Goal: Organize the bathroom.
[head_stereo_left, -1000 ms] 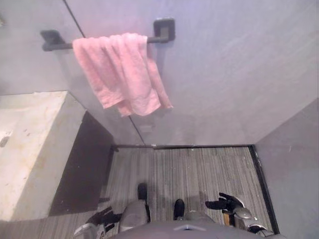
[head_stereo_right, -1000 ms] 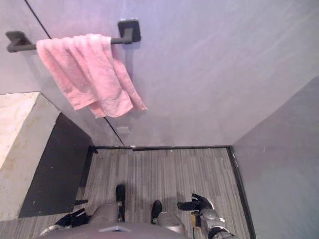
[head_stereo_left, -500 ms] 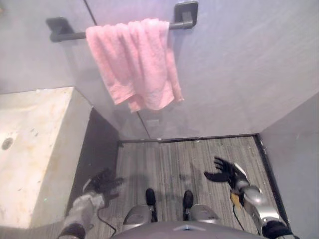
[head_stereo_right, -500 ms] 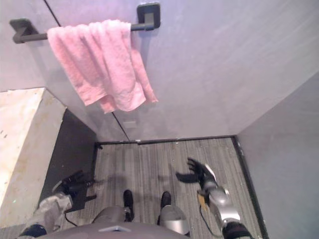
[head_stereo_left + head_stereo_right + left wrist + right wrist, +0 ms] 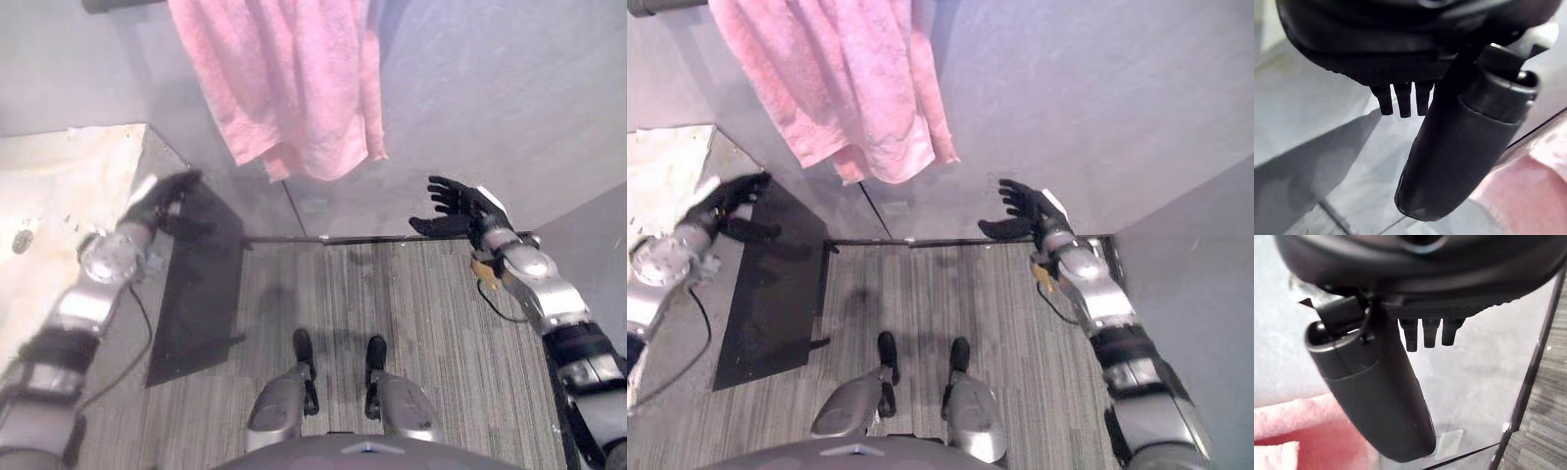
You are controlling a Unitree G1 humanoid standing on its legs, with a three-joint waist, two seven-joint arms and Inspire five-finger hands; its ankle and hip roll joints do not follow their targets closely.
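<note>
— Pink terry, is that the towel (image 5: 284, 83)? Where does it hang?

— Yes. It hangs bunched in folds against the grey wall (image 5: 490, 88), draped from a dark rail (image 5: 118, 4) at the upper edge, its lower corners loose and uneven.

— And the hands?

— The left robot hand (image 5: 162, 199) is raised below and to the left of the towel, in front of the dark side panel (image 5: 201, 284) of the pale counter (image 5: 44, 186). Its fingers are stretched out, holding nothing. The right robot hand (image 5: 460, 209) is up below and to the right of the towel, close to the wall, fingers spread, also empty.

— Does either touch the towel?

— No, both are apart from it, one on each side of its lower edge.

— What lies beneath?

— A striped grey floor (image 5: 431, 323) below the towel, meeting the wall along a dark strip.
</note>
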